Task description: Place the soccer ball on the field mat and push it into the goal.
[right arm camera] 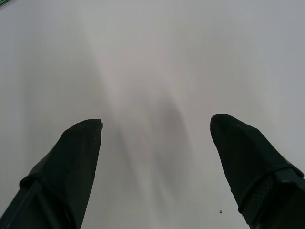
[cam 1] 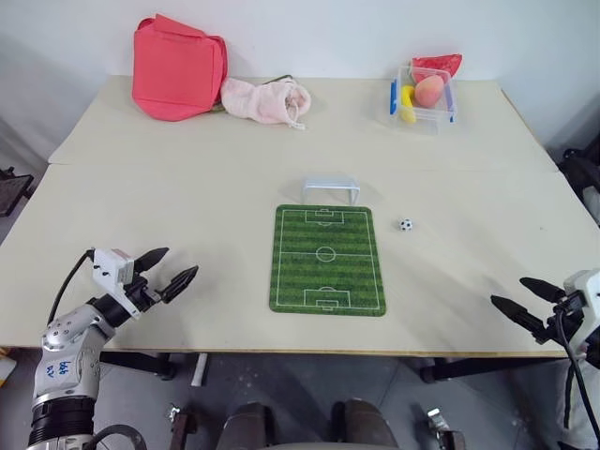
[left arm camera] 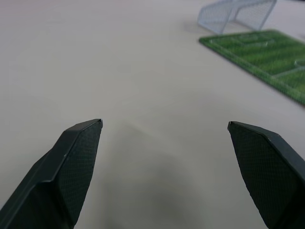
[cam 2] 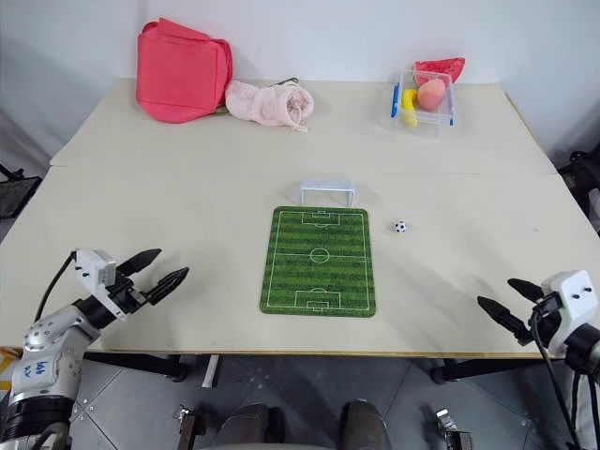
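Observation:
The green field mat [cam 1: 328, 260] lies flat in the middle of the table. Just beyond its far short edge stands the small silvery goal [cam 1: 330, 188]. A tiny black-and-white soccer ball [cam 1: 406, 225] rests on the bare table, a little to the right of the mat. My left gripper [cam 1: 174, 265] hovers open over the near left part of the table, pointing toward the mat. Near the table's front right edge, my right gripper [cam 1: 516, 296] is open with nothing between its fingers. The left wrist view shows the mat [left arm camera: 267, 57] and goal [left arm camera: 236, 13] ahead of the spread fingers.
At the back left lie a red bag [cam 1: 178, 67] and a pink cloth pouch [cam 1: 267, 100]. A clear plastic box [cam 1: 424, 97] with toy fruit stands at the back right. The table's front edge [cam 1: 281, 349] runs close below both grippers.

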Motion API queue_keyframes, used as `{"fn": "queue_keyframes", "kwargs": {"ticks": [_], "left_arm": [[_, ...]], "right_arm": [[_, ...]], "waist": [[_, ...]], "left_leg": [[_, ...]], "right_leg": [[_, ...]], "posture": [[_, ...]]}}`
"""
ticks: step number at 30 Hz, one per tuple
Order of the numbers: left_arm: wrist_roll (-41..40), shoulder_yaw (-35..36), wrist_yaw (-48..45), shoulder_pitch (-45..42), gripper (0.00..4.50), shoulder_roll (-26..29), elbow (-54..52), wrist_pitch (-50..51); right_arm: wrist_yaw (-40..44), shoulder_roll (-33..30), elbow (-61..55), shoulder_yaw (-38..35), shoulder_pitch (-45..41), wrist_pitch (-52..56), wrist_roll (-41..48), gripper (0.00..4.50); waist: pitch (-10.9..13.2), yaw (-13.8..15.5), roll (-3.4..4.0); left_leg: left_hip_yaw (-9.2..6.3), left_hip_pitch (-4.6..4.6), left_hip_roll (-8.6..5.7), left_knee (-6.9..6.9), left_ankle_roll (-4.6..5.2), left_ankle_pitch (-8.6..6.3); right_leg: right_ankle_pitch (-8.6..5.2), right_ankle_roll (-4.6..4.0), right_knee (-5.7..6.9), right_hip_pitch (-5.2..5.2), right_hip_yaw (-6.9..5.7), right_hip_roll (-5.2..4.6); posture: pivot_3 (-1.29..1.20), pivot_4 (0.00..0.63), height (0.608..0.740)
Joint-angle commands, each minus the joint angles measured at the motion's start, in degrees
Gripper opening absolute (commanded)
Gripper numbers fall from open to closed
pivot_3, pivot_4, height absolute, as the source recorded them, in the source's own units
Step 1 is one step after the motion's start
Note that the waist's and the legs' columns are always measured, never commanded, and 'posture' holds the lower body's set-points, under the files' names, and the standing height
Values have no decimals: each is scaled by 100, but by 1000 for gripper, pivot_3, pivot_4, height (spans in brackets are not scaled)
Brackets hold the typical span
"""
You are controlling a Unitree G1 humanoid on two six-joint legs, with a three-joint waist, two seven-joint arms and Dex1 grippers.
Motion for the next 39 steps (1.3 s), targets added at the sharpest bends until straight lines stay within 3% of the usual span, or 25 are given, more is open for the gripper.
{"fn": "queue_keyframes", "kwargs": {"ticks": [1,11,18,23,27,39], "left_arm": [[187,52,164,1,4500,71,-101,-163],[-29,62,16,13,4500,82,-395,238],[-28,-237,-244,-473,4500,174,-582,487],[26,-841,-937,-1073,4500,191,-535,589],[-86,-1148,-1539,-1433,4500,89,-465,480],[-207,-1217,-2213,-1120,4500,24,-764,353]], "right_arm": [[5,-115,-222,-276,63,64,132,3825],[-74,-312,-534,-217,-138,650,232,3825],[-37,-588,-747,503,-1605,1277,355,3825],[618,-611,212,1862,-3254,1351,-115,3825],[867,-164,1944,2861,-4737,842,-913,3825],[956,884,5135,3526,-6293,-972,-2118,3825]], "waist": [[0,-1,0],[0,-4,0],[1,-12,-2],[3,-11,-5],[6,-26,-9],[12,-223,-2]], "left_leg": [[0,0,0,0,0,0],[0,0,-2,1,0,0],[4,1,3,9,-1,1],[4,-7,-1,14,0,0],[4,-21,-3,13,2,-1],[-27,-58,1,30,3,-1]], "right_leg": [[0,0,-1,0,0,0],[0,0,0,0,2,0],[0,0,4,-1,5,5],[3,6,7,-4,1,5],[6,10,15,-12,-6,7],[9,16,13,-18,-50,4]], "posture": [[0,150,740],[0,150,740],[0,150,740],[0,150,740],[0,150,740],[0,150,740]]}}
